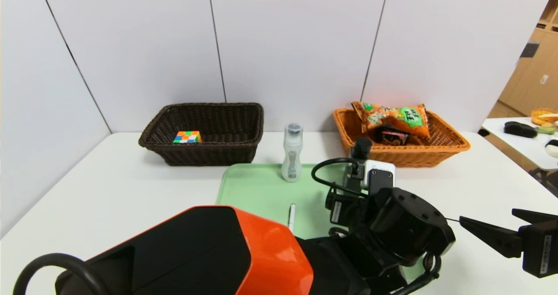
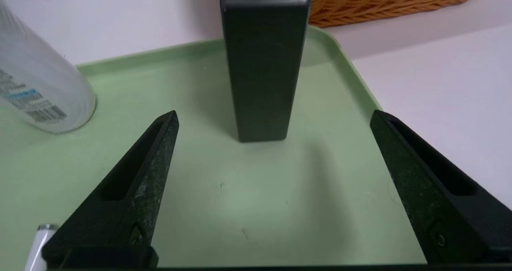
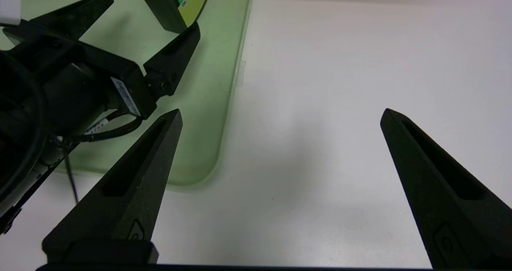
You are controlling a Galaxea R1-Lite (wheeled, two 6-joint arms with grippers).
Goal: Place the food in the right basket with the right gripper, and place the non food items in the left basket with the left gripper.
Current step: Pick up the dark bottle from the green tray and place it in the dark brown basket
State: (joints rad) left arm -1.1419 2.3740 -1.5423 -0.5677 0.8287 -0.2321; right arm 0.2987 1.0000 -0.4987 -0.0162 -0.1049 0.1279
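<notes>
Three non-food items wait on your green tray (image 1: 244,194): black container (image 2: 262,63), bottle (image 1: 292,153), pen (image 1: 291,216). Your left gripper (image 2: 272,175), spread wide, frames the upright container at 12 o'clock for grasping. Right gripper (image 3: 280,183) idles spread at the tray's 3 o'clock.

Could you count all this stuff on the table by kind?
Baskets: 2, brown basket and orange basket
Tray: 1
Packets: 2, orange bag and dark packet
Puzzle cube: 1
Bottle: 1
Pen: 1
Black container: 1
Total: 9
</notes>
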